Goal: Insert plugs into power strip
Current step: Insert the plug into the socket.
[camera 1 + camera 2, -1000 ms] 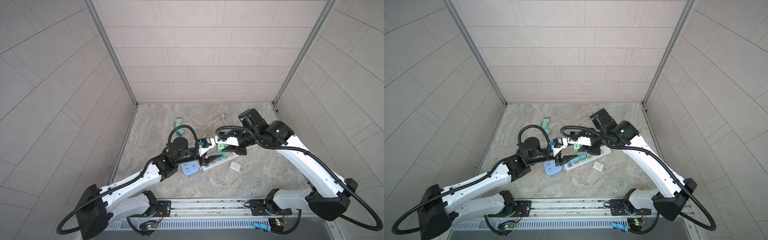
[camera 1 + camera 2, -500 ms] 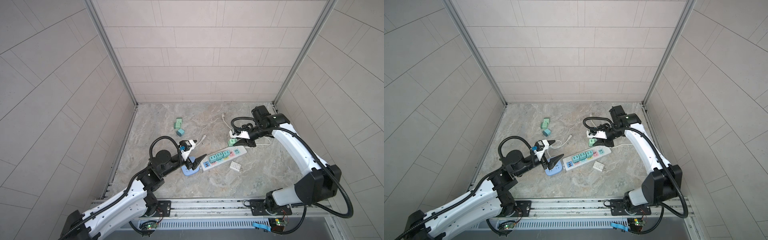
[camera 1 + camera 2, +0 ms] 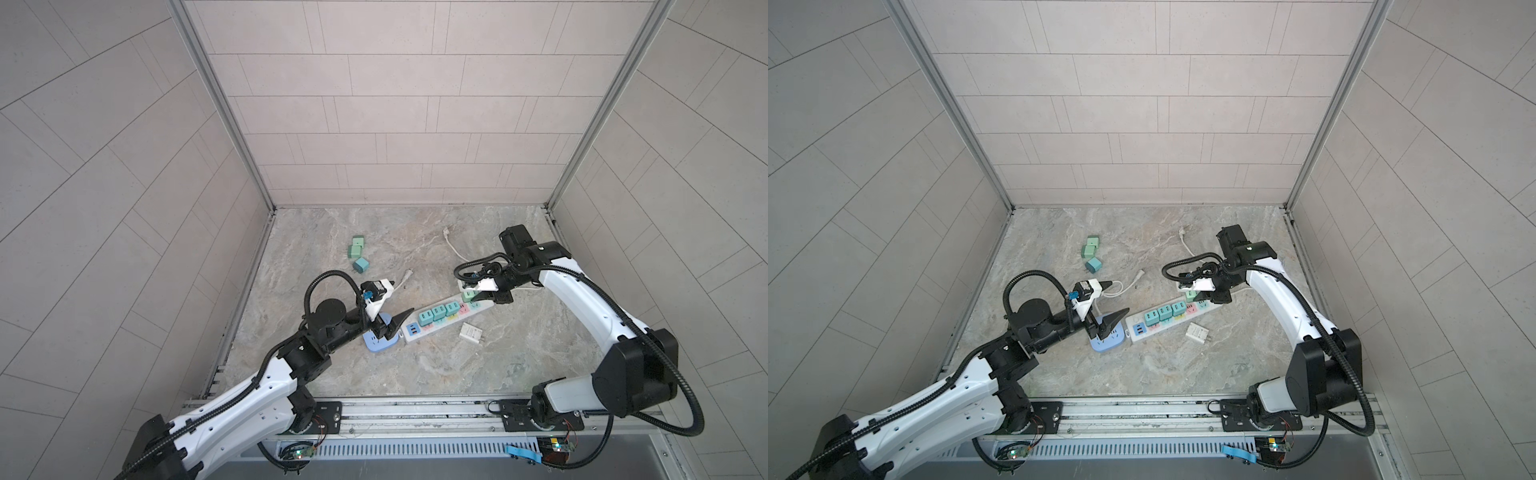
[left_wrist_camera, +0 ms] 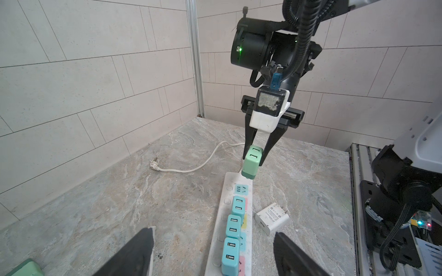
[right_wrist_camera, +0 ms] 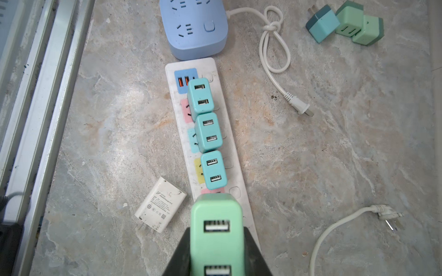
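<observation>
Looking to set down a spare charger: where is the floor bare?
Bare floor runs along the front, between the white charger and the rail. Another patch lies between the three loose plugs and the far cord. Crowded: around the white power strip, the blue strip at one end, the right gripper holding a mint plug at the other.

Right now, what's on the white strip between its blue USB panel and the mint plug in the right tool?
Three teal plugs seated in a row, then a bare pink socket before the mint plug, seen in the right wrist view.
</observation>
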`<state>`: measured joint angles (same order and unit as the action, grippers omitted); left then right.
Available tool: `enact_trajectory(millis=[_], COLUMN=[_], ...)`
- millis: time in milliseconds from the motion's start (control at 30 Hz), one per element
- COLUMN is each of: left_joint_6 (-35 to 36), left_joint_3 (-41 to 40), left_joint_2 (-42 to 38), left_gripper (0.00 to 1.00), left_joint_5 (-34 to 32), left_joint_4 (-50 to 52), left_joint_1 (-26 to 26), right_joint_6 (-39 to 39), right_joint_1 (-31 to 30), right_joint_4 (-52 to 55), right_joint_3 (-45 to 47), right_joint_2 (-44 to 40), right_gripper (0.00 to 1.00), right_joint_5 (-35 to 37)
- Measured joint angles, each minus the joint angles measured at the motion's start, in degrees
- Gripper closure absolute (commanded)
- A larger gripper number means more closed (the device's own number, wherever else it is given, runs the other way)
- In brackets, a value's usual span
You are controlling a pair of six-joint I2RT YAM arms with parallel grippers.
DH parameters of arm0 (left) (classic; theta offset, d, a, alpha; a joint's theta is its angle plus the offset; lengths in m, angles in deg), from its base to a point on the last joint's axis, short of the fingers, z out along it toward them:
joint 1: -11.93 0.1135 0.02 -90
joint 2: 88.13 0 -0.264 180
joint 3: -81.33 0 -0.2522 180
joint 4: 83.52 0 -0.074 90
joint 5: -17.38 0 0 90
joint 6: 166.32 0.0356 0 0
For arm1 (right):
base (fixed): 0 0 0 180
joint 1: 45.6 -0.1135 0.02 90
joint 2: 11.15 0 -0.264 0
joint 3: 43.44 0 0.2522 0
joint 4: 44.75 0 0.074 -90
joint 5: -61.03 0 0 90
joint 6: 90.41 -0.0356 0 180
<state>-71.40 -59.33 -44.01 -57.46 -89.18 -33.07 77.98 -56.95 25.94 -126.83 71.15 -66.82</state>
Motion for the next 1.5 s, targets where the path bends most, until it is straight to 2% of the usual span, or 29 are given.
enact_trajectory(millis=[267,600,833,1000,1500], left_joint_6=[0.02,0.46,0.39,-0.07,-0.7], left_joint_3=[0.0,0.0,-0.28,-4.24,-6.49], left_joint_2=[-0.81,0.07,1.38,3.15,-0.83], left_gripper=[0.14,0.15,0.15,0.15,0.15], left_joint_5=[0.02,0.02,-0.17,-2.16,-3.85], left_joint_4=[0.0,0.0,-1.62,-3.78,-5.62], left_joint_1=[0.04,0.24,0.24,0.24,0.24], right_joint_6=[3.04,6.95,7.76,8.57,10.64], right_joint_1=[0.22,3.17,3.13,2.8,1.66], right_joint_4=[0.44,1.36,1.79,2.14,5.57], right_joint_3=[-0.94,-3.43,-4.72,-6.62,-8.41], right_joint_2=[9.11,14.62,17.11,20.72,24.11], right_gripper=[1.0,1.0,1.0,1.0,1.0], right_joint_5=[1.25,-0.94,-1.36,-1.31,-1.09])
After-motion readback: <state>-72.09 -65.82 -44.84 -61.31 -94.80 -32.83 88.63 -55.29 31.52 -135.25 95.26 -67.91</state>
